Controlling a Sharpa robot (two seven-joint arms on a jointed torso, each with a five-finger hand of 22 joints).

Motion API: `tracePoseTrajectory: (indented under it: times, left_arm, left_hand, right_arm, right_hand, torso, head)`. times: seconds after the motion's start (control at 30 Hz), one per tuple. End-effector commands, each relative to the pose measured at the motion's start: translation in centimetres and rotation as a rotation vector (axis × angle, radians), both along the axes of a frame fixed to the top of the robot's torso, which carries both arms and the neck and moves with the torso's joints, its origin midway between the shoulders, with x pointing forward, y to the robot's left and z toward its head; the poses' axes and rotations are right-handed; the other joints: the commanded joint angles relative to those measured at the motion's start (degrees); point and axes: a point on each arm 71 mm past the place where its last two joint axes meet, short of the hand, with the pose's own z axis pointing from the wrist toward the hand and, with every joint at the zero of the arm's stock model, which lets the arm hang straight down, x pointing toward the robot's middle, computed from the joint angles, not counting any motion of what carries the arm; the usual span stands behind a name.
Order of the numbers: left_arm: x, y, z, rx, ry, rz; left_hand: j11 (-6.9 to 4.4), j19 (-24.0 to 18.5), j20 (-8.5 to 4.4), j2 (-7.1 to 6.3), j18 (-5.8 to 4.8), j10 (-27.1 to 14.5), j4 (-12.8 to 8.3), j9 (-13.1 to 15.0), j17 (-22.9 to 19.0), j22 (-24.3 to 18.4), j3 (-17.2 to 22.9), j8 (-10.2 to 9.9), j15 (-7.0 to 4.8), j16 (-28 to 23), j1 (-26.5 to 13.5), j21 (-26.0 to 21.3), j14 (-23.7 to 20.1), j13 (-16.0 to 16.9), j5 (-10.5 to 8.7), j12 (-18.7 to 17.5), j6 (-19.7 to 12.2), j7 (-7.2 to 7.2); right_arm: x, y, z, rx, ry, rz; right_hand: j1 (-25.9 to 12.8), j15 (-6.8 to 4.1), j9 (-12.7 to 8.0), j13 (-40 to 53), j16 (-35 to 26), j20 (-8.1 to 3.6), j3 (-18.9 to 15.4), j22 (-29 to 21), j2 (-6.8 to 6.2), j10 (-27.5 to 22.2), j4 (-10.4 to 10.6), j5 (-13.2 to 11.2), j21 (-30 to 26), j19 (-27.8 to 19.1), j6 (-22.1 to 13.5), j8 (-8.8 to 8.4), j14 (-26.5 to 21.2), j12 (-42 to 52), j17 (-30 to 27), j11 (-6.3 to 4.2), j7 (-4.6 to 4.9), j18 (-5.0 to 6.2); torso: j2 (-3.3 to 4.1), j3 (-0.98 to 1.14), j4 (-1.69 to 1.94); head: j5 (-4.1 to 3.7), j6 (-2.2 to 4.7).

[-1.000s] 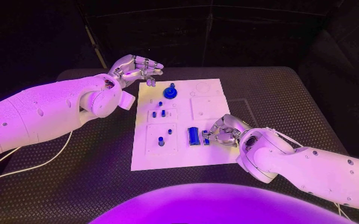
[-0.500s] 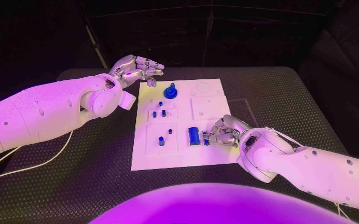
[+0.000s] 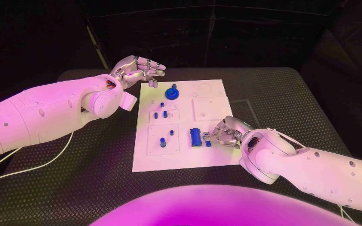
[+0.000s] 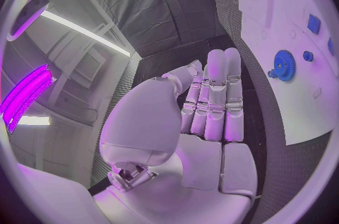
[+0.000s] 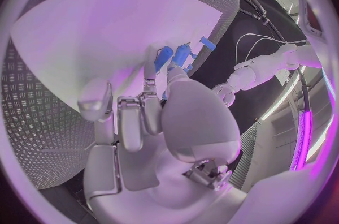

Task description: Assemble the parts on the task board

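Now | left hand (image 3: 138, 71) curled, part open, empty above table | right hand (image 3: 226, 132) grasping blue part (image 3: 207, 138)

Before me stands the black table (image 3: 286, 100), its top covered in a dark mat with a raised tread pattern; the task board (image 3: 213, 108), a white plate, lies flat on it near the middle, its long sides running away from me; a thin white cable (image 3: 42, 166) trails over the mat on my left side, well apart from the board; a faint pale rectangular outline (image 3: 247, 112) is marked on the mat just beside the board's right edge.
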Motion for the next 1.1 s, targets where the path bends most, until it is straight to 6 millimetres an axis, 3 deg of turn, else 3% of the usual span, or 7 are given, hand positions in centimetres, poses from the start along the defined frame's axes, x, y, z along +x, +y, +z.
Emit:
tracePoseTrajectory:
  times: [0.03, 0.17, 0.4, 0.7, 1.1]
  left_arm:
    - [0.0, -0.1, 0.1, -0.009, 0.000, -0.008]
    - [0.0, -0.2, 0.1, -0.009, 0.000, -0.010]
    - [0.0, -0.3, 0.1, -0.011, 0.000, -0.013]
    - [0.0, -0.2, 0.1, -0.010, 0.000, -0.011]
    - [0.0, -0.2, 0.1, -0.011, 0.001, -0.014]
  left_hand:
    - [-0.06, 0.4, 0.13, -0.01, 0.78, -0.3, 0.3, -0.1, -0.1, -0.1, 0.0, -0.2, 0.15, -0.2, -0.6, -0.4, 0.4, -0.1, -0.03, 0.3, -0.2, 0.15]
    - [-0.06, 0.4, 0.13, -0.01, 0.78, -0.3, 0.3, -0.1, -0.1, -0.1, 0.0, -0.2, 0.15, -0.2, -0.6, -0.4, 0.4, -0.1, -0.03, 0.3, -0.2, 0.15]
    - [-0.06, 0.4, 0.13, -0.01, 0.78, -0.3, 0.3, -0.1, -0.1, -0.1, 0.0, -0.2, 0.15, -0.2, -0.6, -0.4, 0.4, -0.1, -0.03, 0.3, -0.2, 0.15]
    - [-0.06, 0.4, 0.13, -0.01, 0.78, -0.3, 0.3, -0.1, -0.1, -0.1, 0.0, -0.2, 0.15, -0.2, -0.6, -0.4, 0.4, -0.1, -0.03, 0.3, -0.2, 0.15]
    - [-0.05, 0.4, 0.14, 0.01, 0.78, -0.4, 0.3, -0.1, -0.1, -0.1, 0.0, -0.2, 0.16, -0.2, -0.6, -0.4, 0.4, -0.1, -0.03, 0.3, -0.2, 0.16]
  right_arm:
    - [0.0, 0.2, 0.4, 0.016, -0.029, 0.003]
    - [0.0, 0.4, 0.7, 0.042, -0.058, 0.010]
    - [-0.2, 0.2, 1.0, 0.053, -0.076, 0.033]
    - [-0.6, -0.4, 1.0, 0.002, -0.053, 0.120]
    - [-0.8, -0.8, 1.0, -0.035, -0.046, 0.148]
  right_hand:
    - [-1.6, -0.18, 0.3, 3.1, 0.1, -0.09, -1.4, 0.0, 0.32, 0.0, 0.1, -2.2, -0.2, -0.2, 0.1, -0.14, 5.6, -0.1, 12.3, 0.37, 0.22, -0.62]
    - [-3.6, -0.27, 0.8, 3.2, 0.2, -0.17, -3.2, 0.4, 0.86, 0.0, 0.2, -3.5, -0.1, 0.0, 0.3, -0.07, 5.6, 0.0, 12.5, 0.27, 0.08, -0.67]
    - [-4.4, -0.31, 1.1, 3.1, 0.2, -0.21, -4.2, 0.4, 0.74, 0.0, 0.1, -3.7, -0.1, 0.0, 0.3, -0.06, 5.6, -0.1, 12.6, 0.22, 0.04, -0.67]
    - [2.9, -0.33, 2.0, 3.2, 0.1, -0.26, -4.3, 0.3, 0.41, 0.0, -2.6, -1.3, -0.2, -0.1, 0.0, -0.19, 5.6, -0.2, 12.4, 0.23, 0.09, -0.66]
    - [7.1, -0.38, 2.5, 3.3, 0.1, -0.28, -4.4, 0.4, 0.99, 0.0, -4.8, 0.1, -0.3, -0.1, 0.1, -0.36, 5.6, -0.3, 12.4, 0.14, 0.00, -0.66]
  torso:
    - [0.03, 0.02, -0.04]
    - [-0.02, 0.03, -0.05]
    - [-0.02, 0.04, -0.04]
    - [-0.08, 0.02, -0.17]
    - [0.02, -0.01, 0.00]
  head:
    - [-0.02, 0.01]
    - [-0.11, 0.01]
    - [-0.19, 0.01]
    - [-0.67, 0.01]
    - [-0.91, 0.03]
